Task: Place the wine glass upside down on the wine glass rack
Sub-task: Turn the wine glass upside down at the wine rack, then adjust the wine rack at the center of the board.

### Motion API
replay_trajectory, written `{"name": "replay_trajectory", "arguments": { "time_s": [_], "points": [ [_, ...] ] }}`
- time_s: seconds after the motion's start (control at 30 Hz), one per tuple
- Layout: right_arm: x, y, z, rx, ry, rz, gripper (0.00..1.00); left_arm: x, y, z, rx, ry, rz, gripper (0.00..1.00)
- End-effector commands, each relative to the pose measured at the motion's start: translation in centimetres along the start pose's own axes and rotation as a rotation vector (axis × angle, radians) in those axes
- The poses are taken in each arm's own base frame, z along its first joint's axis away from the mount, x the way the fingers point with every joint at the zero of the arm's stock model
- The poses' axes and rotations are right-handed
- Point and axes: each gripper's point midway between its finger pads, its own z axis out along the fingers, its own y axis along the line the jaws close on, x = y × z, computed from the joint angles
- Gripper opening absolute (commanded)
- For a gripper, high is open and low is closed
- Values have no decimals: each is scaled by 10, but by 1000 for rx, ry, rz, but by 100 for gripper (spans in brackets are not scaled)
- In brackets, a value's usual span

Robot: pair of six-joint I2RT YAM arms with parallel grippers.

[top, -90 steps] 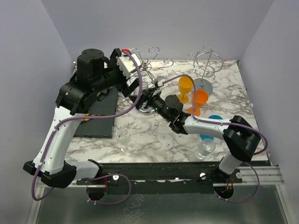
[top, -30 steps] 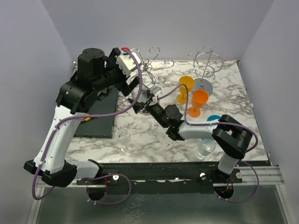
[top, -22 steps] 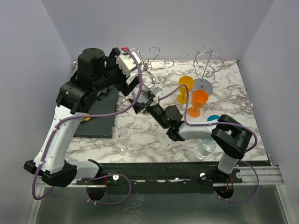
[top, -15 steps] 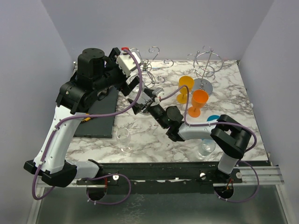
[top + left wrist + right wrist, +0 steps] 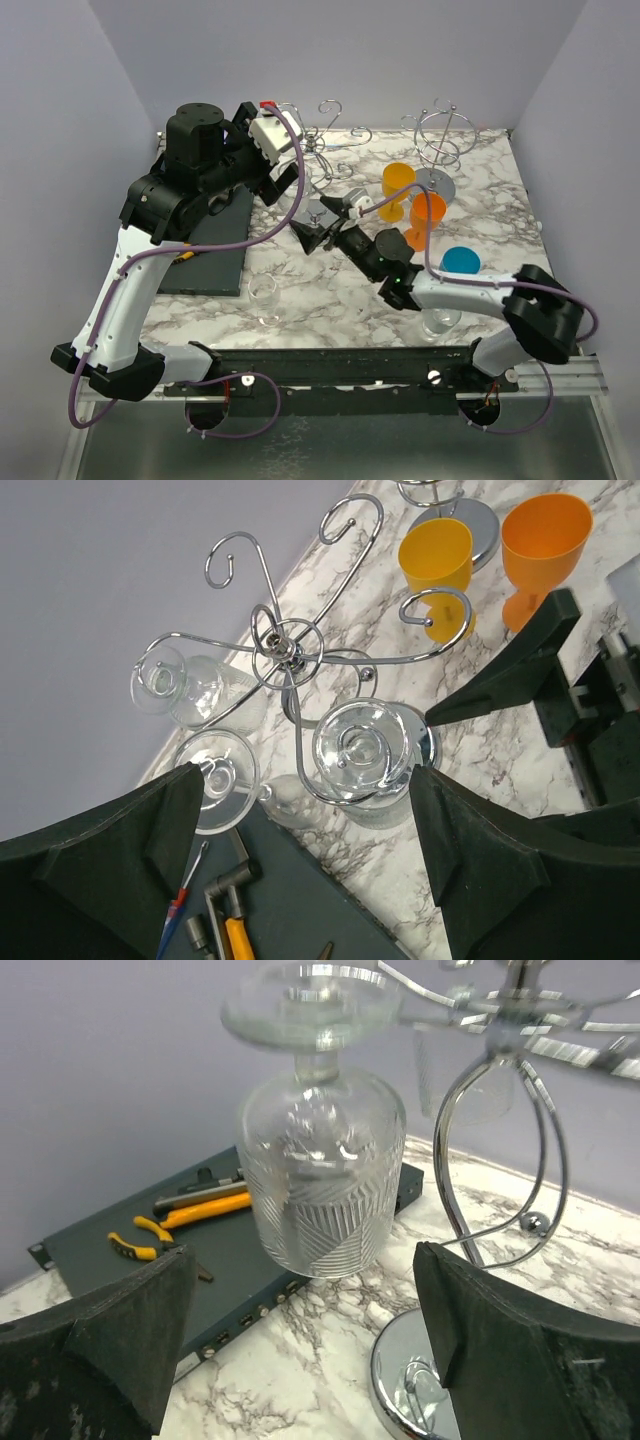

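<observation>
- While the right gripper (image 5: 303, 1260) stands with its two fingers spread wide, the clear cut-glass wine glass (image 5: 320, 1190) hangs between them, bowl down. There is a gap on either side, so neither finger touches it.
- We see the glass's round foot at the top, resting in the curled loop of one arm of the chrome wire wine glass rack (image 5: 287, 650). The rack stands towards the far side of the marble-patterned table (image 5: 320, 290).
- We look down on the rack from the left wrist camera. The left gripper (image 5: 305, 810) is also spread apart and grips nothing, with the hanging glass's foot showing below, between its fingers.
- A second clear hanging glass (image 5: 160, 675) and a third clear hanging glass (image 5: 215, 780) sit upside down on the rack's left arms.
- Right of the rack, a yellow plastic goblet (image 5: 398, 185) and an orange plastic goblet (image 5: 430, 215) stand upright close together. A blue round cup (image 5: 461, 262) stands nearer, to their right.
- A second chrome wire rack with a round base (image 5: 440, 140) stands in the far right corner.
- On the left, a dark flat tray (image 5: 215, 255) carries yellow-handled tools (image 5: 205, 1205).
- One clear stemmed glass (image 5: 263, 295) stands upright near the front left.
</observation>
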Motion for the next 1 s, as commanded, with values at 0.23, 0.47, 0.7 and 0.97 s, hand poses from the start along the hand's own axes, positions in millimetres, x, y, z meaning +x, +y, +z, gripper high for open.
{"name": "replay_trajectory", "arguments": {
  "time_s": [0.23, 0.47, 0.7, 0.97],
  "points": [
    [-43, -28, -76, 221, 482, 181, 99, -6, -1, 2, 6, 11, -99, 93],
    [-66, -68, -157, 555, 704, 267, 100, -7, -2, 8, 20, 16, -143, 97],
    [-117, -90, -176, 649, 583, 285, 100, -6, 6, 31, 6, 45, -209, 97],
    [-128, -109, -87, 590, 551, 210, 88, 3, 17, 59, -20, 90, -244, 85]
  ]
}}
